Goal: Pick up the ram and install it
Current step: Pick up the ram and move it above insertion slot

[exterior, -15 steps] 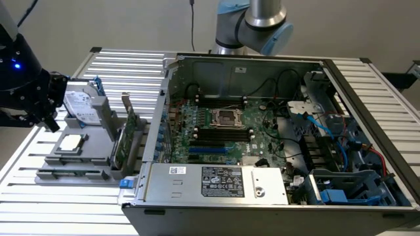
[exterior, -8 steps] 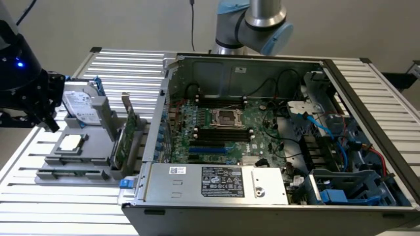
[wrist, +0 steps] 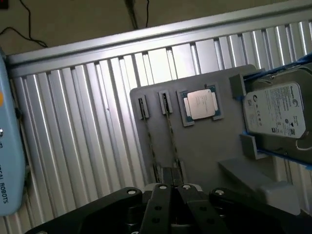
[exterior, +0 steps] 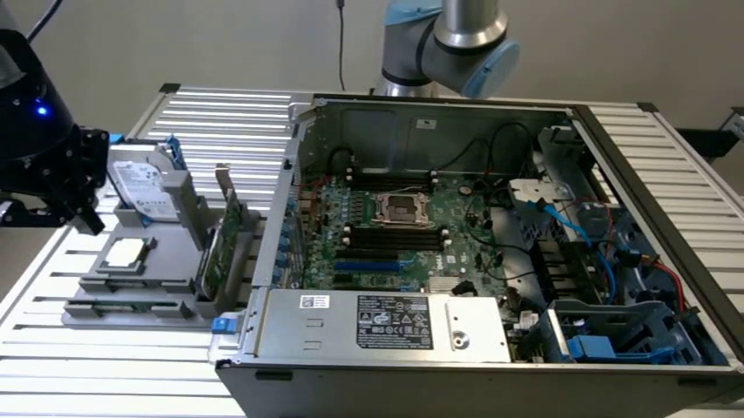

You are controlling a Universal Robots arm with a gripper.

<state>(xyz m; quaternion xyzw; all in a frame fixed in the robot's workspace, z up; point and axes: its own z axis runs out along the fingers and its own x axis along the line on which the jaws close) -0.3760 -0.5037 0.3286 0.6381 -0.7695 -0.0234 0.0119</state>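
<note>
The claw (wrist: pixel 170 188) hung clenched and empty over the grey holder (wrist: pixel 204 146), its fingers pressed flat together. The ram (wrist: pixel 171 131) stood on edge in a narrow slot of that holder, with what looked like a second stick in the slot just beside it. The CPU (wrist: pixel 201 105) lay on the other side and the drive (wrist: pixel 278 109) past that. All of this sat on the slatted tabletop (wrist: pixel 73 136), apart from the open case (exterior: pixel 465 218), so the pick had not begun.

The step in hand, as I judged it, was lining up for the grasp. To do it well, the fingers would have needed to part before any descent, since shut tips would only strike the board's top edge. The jaws were best turned to close across the thin faces of the stick, not along its length. A hold near the middle of the length would have kept the stick from tipping.

The neighbouring stick was close. One finger had to drop into the gap between the two without nudging either. A straight lift, square to the slot, seemed the surest way to avoid binding or bending the board.
</note>
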